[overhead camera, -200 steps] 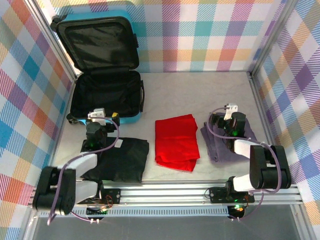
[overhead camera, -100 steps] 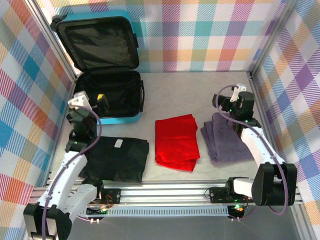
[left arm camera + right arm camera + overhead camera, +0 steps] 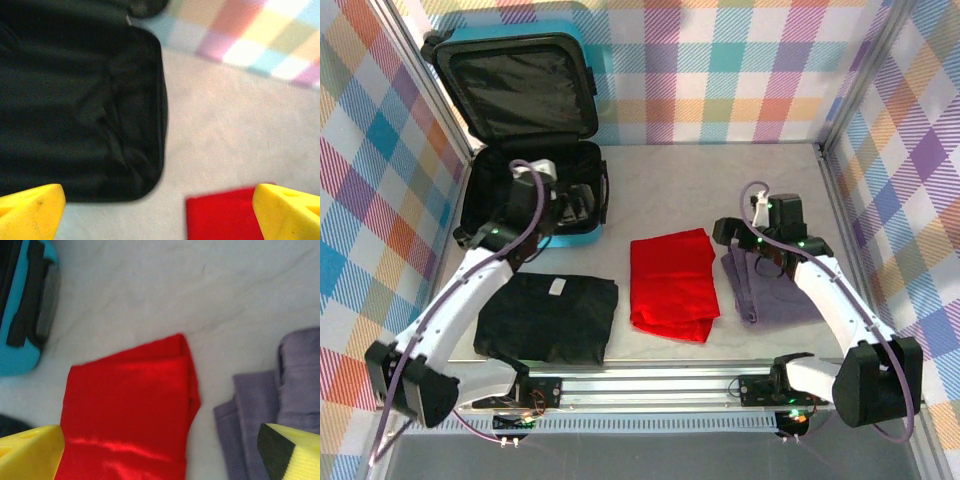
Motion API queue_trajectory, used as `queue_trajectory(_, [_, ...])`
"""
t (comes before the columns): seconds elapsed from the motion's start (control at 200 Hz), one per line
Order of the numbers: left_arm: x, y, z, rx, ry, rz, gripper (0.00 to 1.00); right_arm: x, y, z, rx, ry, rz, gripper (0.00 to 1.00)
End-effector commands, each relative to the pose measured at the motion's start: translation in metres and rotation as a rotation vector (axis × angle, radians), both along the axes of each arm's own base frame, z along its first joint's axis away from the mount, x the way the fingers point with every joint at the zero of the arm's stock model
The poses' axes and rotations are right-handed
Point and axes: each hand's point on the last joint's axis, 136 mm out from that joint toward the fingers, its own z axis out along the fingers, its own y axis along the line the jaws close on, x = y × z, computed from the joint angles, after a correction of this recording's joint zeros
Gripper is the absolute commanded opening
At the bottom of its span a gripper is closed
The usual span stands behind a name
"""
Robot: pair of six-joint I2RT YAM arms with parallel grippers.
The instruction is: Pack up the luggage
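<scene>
- Far left on the bench [image 3: 700, 190], around 10 o'clock: luggage [image 3: 515, 95], turquoise shell, lying open, black lining showing.
- Luggage lid stands up against the plaid back wall [image 3: 740, 70]; the base lies flat on the bench, black side handle at its 3 o'clock edge.
- Left arm [image 3: 470, 290] runs from its mount at 7 o'clock up to the luggage.
- Left jaws hang above the base near its 3 o'clock side, spread wide, nothing between them.
- Left wrist view: yellow fingertips [image 3: 30, 212] in both bottom corners. Black lining with a rounded corner is at upper left, bare bench at right, and a red cloth corner pokes in at 6 o'clock.
- Right arm [image 3: 830, 295] comes from its mount at 5 o'clock.
- Right jaws are spread wide and empty, above the 9 o'clock edge of the purple cloth [image 3: 780, 295], close to the red cloth [image 3: 670, 285].
- Right wrist view: red cloth is at centre, purple cloth at 3 to 4 o'clock. A turquoise luggage corner with a black handle sits at 10 o'clock.
- Three folded cloths lie in a row on the near half of the bench: black cloth [image 3: 548, 318] at 7 o'clock, red at 6, purple at 4, each apart from the next.
- Black cloth lies on the near side of the luggage, close to it; small white tag [image 3: 557, 287] on top.
</scene>
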Motion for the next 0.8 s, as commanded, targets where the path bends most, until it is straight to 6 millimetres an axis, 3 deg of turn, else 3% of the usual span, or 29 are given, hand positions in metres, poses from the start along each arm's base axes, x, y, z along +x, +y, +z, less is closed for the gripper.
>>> queue_trajectory(0.0, [-0.034,-0.028,-0.054,0.032,0.260,-0.042,0.95,-0.023,0.011,-0.017,0.012,0.112,-0.005,0.99])
queue_trajectory(0.24, [-0.065,-0.091,-0.118,0.105,0.487,-0.185,0.95,-0.041,0.024,-0.059,0.020,0.244,-0.003,0.89])
queue_trajectory(0.41, [-0.075,-0.117,-0.152,0.129,0.576,-0.231,0.94,-0.050,0.029,-0.077,0.027,0.288,0.003,0.83])
queue_trajectory(0.565, [-0.079,-0.118,-0.169,0.151,0.634,-0.230,0.91,-0.054,0.034,-0.079,0.042,0.297,0.031,0.81])
queue_trajectory(0.795, [-0.110,-0.073,-0.173,0.237,0.707,-0.120,0.91,-0.062,0.063,-0.072,0.089,0.293,0.131,0.78])
